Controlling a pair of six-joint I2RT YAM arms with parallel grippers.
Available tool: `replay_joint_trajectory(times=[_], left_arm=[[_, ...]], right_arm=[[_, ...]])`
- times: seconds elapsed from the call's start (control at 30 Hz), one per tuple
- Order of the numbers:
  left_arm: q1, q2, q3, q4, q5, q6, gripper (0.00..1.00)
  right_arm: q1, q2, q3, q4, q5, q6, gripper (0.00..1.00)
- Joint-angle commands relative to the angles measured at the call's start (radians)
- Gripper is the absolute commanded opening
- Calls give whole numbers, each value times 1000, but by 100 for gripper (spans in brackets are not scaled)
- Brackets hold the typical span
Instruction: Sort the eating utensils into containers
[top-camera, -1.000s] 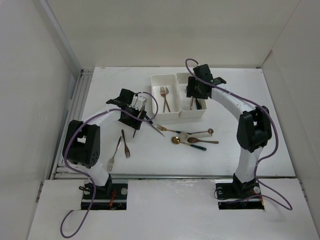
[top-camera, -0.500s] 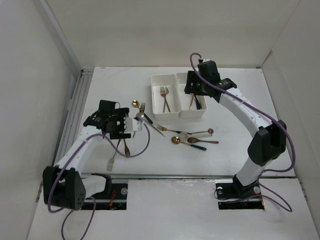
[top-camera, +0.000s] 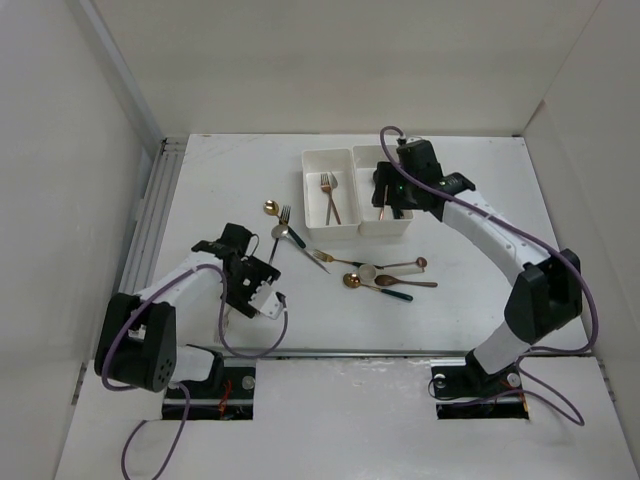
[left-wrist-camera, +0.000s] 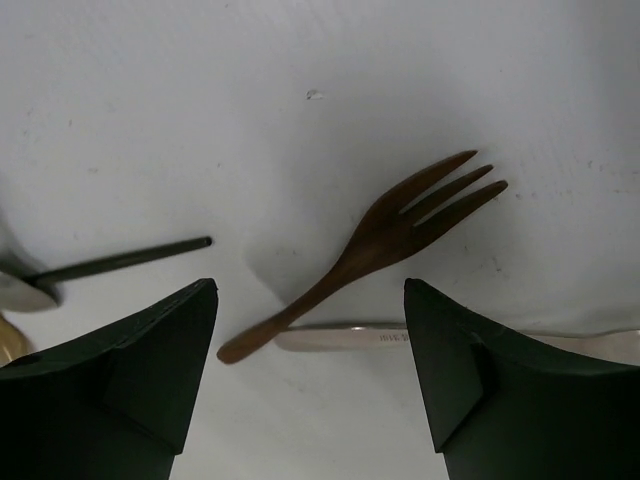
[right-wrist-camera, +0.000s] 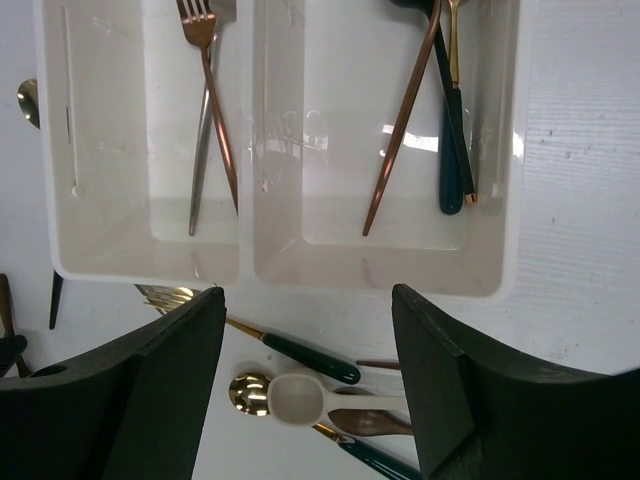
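We read this as a robotics lab cell rather than a kitchen. Plain white panels (top-camera: 70, 150) box in a white table (top-camera: 220, 170) at nine, twelve and three o'clock. Two robot arms, left (top-camera: 180, 285) and right (top-camera: 490, 225), are bolted into cut-outs in the front board (top-camera: 340, 420) at six o'clock, with loose purple cables (top-camera: 124, 452) looping off them. Slotted aluminium rail (top-camera: 150, 220) edges the table at nine o'clock. The utensils (top-camera: 385, 280) lie bare on the tabletop beside plain white bins (top-camera: 330, 234) near twelve o'clock.
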Motion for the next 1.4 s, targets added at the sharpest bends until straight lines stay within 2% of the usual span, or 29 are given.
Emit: replay_joint_trajectory(times=[0.0,0.17,0.3,0.33,0.4,0.43,0.47,0.5,0.67,0.8,0.83,0.87,0.97,1.07,1.1,1.13,1.17,1.2,1.27,1.3,1.33,1.37], left_arm=[[-31,28,25,-33,-5,541,71],[-84,106,25,-9,-86,501,66],[-84,180,34,10,-172,479,51],[-84,192,34,10,-183,479,42],[-84,212,45,-1,-192,479,30],[-93,221,45,-1,-192,479,18],[-93,221,45,-1,-192,479,17],[-93,221,45,-1,-192,479,0],[-114,189,59,-25,-100,403,0],[-99,189,204,-142,39,234,0],[-85,189,291,-183,76,219,0],[-53,180,331,-262,146,209,0],[-33,149,445,-385,217,209,0],[-9,140,538,-415,332,119,0],[1,152,571,-415,436,64,0],[1,172,609,-415,505,-2,0],[13,193,693,-392,585,-238,0],[22,244,735,-266,747,-422,0],[33,291,795,-44,866,-858,0],[33,308,807,90,901,-1068,0],[15,319,792,436,902,-1512,0],[4,319,757,644,849,-1752,0]], right_arm=[[10,-64,-16,64,-17,1,73],[10,-84,-37,64,-17,1,73],[10,-102,-37,64,-17,-20,73],[10,-102,-37,64,-17,-20,73],[10,-111,-37,64,-17,-30,73],[1,-111,-37,64,-6,-30,73],[1,-111,-37,64,-6,-30,73],[1,-111,-37,64,-6,-30,73],[-18,-122,-37,64,-6,-30,73],[-18,-122,-37,74,-15,-30,73],[-18,-122,-37,74,-15,-17,73],[-18,-122,-37,74,-15,-17,73],[-28,-113,-26,83,-38,6,73],[-41,-113,-26,112,-75,39,73],[-51,-113,-26,126,-75,49,73],[-51,-113,-26,126,-86,59,73],[-64,-113,-26,138,-95,73,71],[-64,-113,-26,150,-95,98,71],[-64,-113,-26,166,-115,118,70],[-64,-113,-26,175,-115,130,70],[-64,-113,-26,175,-115,130,69],[-64,-113,-26,175,-115,142,69]])
